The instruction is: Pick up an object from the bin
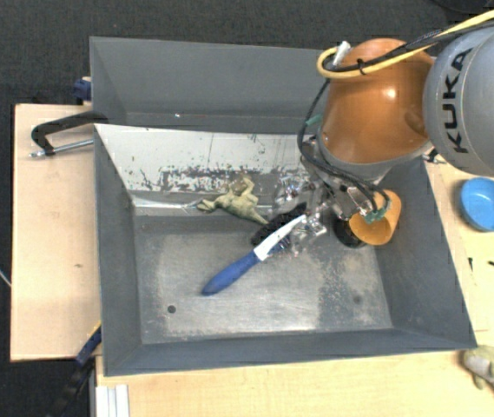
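Observation:
My gripper [309,219] hangs low in the right half of the bin, under the arm's orange cover. It is right at the upper end of a tool with a blue handle [233,274], a white band and a black head, which lies slanted across the bin floor. Whether the gripper touches the tool is not clear. An orange cup [378,222] lies on its side just right of the gripper, its dark mouth facing left. A tan toy animal [236,201] rests against the back wall, left of the gripper.
The arm and its cables reach in from the upper right and hide the bin's back right corner. Bare bin floor stretches along the front and on the left.

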Robot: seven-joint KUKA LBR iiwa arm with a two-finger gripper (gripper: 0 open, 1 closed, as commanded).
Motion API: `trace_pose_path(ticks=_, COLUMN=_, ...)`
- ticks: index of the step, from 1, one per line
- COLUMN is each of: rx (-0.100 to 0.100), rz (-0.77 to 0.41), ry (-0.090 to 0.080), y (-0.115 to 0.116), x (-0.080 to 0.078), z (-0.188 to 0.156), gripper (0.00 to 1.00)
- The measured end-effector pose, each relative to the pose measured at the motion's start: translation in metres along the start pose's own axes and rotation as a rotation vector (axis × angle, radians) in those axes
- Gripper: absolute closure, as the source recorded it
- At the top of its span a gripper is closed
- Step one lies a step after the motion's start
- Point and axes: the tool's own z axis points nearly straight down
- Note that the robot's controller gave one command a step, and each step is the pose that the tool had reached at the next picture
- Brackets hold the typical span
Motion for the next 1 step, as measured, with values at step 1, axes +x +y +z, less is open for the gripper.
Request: trace_pose_path(ticks=1, rx=-0.002, rz=-0.515, ry=0.003, y=0.0175, x=-0.0093, z=-0.1275, gripper=1.0)
